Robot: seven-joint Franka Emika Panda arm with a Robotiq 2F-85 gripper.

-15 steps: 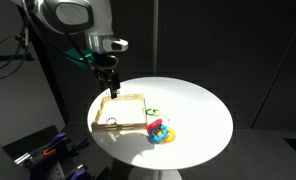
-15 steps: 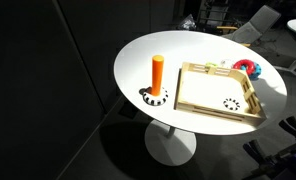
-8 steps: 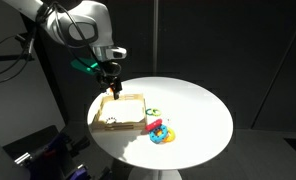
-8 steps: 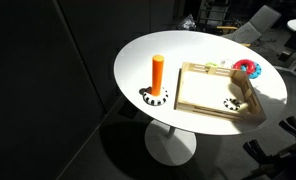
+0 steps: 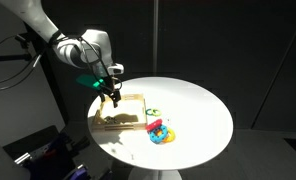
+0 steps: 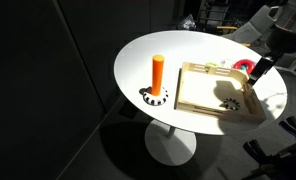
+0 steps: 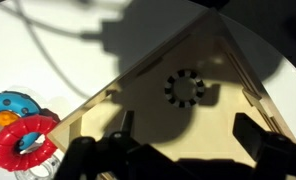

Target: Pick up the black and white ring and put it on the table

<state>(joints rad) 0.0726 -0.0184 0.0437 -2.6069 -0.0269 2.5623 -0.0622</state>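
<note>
The black and white ring [image 7: 184, 88] lies flat inside the wooden tray [image 7: 218, 150], in the arm's shadow. It also shows in an exterior view [image 6: 231, 103], near the tray's [image 6: 203, 95] right end. My gripper [image 7: 188, 138] is open and empty, hovering above the tray with the ring just ahead of its fingertips [image 7: 252, 130]. In both exterior views the gripper [image 5: 115, 98] [image 6: 257, 74] hangs above the tray [image 5: 126, 112] without touching it. The tray stands on the round white table [image 5: 203, 110] [image 6: 138, 60].
An orange cylinder [image 6: 158, 72] stands upright on a second black and white ring [image 6: 154, 97] on the table, left of the tray. A red ring toy [image 7: 23, 140] [image 6: 246, 66] and other colourful toys [image 5: 160, 132] lie beside the tray.
The arm has come down and over the tray. Its shadow now covers the ring. The ring and tray have not moved.
</note>
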